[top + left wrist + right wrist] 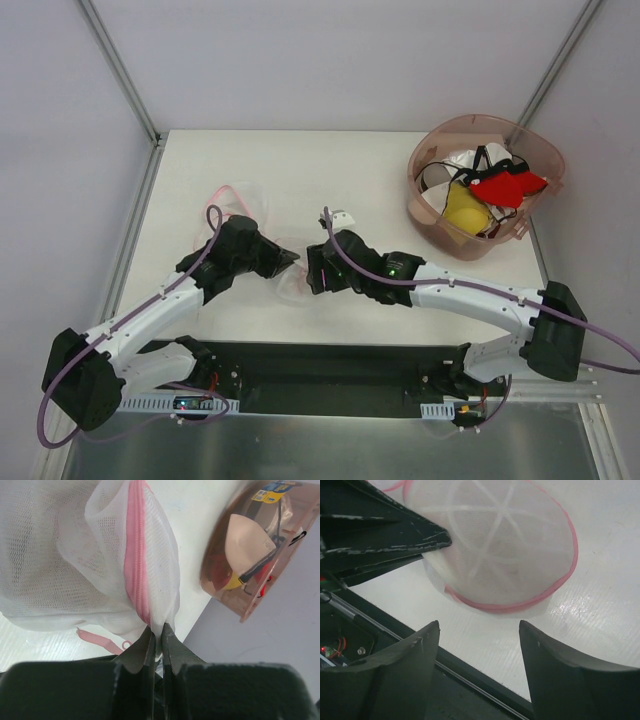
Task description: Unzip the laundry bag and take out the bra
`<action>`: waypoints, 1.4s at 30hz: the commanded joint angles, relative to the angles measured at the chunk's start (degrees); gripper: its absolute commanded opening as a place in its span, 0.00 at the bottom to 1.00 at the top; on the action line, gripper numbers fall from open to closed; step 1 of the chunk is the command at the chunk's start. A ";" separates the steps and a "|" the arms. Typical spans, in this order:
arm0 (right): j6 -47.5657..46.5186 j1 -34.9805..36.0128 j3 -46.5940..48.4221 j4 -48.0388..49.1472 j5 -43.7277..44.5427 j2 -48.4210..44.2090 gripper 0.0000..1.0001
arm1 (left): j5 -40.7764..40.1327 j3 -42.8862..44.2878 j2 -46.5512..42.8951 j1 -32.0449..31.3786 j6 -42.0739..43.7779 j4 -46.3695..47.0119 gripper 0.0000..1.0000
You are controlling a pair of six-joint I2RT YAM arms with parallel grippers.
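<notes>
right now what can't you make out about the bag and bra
- Bra: unseen. In the right wrist view, the laundry bag mesh veils its contents.
- Zipper end: left wrist view, hidden behind the left gripper.
- Bag outline: top view, partly covered by the right gripper.

Quick tally: two arms, left arm [150,315] and right arm [470,292], so two claws, left claw [293,258] and right claw [312,272]. One bag [290,287]. One basket [432,225] with three garments I can make out: yellow one [463,208], red one [508,185], white one [470,160]. One pink-rimmed loop [245,200], no idea what it is. One tabletop [370,170].
</notes>
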 commanded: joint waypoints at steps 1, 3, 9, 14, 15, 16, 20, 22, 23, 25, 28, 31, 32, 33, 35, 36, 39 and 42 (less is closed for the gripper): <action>1.25 0.13 -0.89 0.95 4.55 0.36 0.75 | -0.51 2.72 -1.98 -0.54 0.16 -1.74 0.00; 3.54 -0.56 -2.82 2.52 3.42 -1.64 0.81 | -0.51 2.20 -2.59 -0.54 -0.54 -1.92 0.00; 17.24 -10.56 -18.11 18.42 -7.64 -9.91 0.79 | -1.39 1.58 -4.18 -0.54 -1.95 -1.92 0.00; 27.61 -15.07 -25.93 34.58 -17.22 -10.10 0.81 | -1.65 1.32 -4.35 -0.45 -2.22 -1.92 0.00; 28.59 -15.85 -26.29 36.61 -17.85 -9.92 0.81 | -1.65 1.05 -4.44 -0.45 -2.39 -1.92 0.00; 29.64 -16.21 -26.38 39.24 -18.38 -9.14 0.81 | -1.56 0.79 -4.44 -0.54 -2.74 -1.92 0.00; 32.81 -17.36 -26.21 45.06 -22.25 -6.50 0.79 | -1.83 0.61 -4.53 -0.54 -2.57 -1.92 0.00; 33.43 -17.44 -25.77 46.46 -22.52 -6.14 0.75 | -1.91 0.44 -4.62 -0.45 -2.57 -1.92 0.00; 33.78 -17.36 -25.77 46.47 -22.17 -6.58 0.74 | -2.09 0.26 -4.70 -0.45 -2.57 -1.92 0.00; 34.13 -17.44 -27.26 45.86 -20.07 -7.98 0.73 | -2.27 -0.18 -4.62 -0.54 -3.01 -2.00 0.00; 33.61 -17.44 -30.59 40.00 -14.90 -14.12 0.75 | -2.62 -0.27 -4.35 -0.45 -3.27 -1.92 0.00; 33.17 -17.36 -32.88 34.36 -10.14 -20.89 0.76 | -2.97 0.34 -3.83 -0.45 -3.27 -1.92 0.00; 32.30 -17.44 -32.80 33.39 -9.69 -22.13 0.76 | -2.97 0.44 -3.57 -0.37 -3.27 -1.92 0.00; 31.68 -17.36 -32.28 31.64 -9.60 -23.01 0.76 | -2.97 0.70 -3.30 -0.45 -3.27 -1.92 0.00; 30.10 -17.44 -29.83 31.09 -11.26 -22.67 0.78 | -2.79 1.05 -2.77 -0.45 -3.18 -1.92 0.00; 29.83 -17.27 -28.86 30.92 -12.05 -21.97 0.78 | -2.62 1.05 -2.42 -0.45 -3.27 -2.00 0.00; 29.56 -17.09 -25.51 32.05 -14.95 -16.97 0.79 | -2.44 1.31 -2.07 -0.45 -3.36 -1.92 0.00; 30.62 -17.09 -23.15 36.61 -21.10 -10.29 0.79 | -2.70 1.32 -2.42 -0.45 -3.36 -1.92 0.00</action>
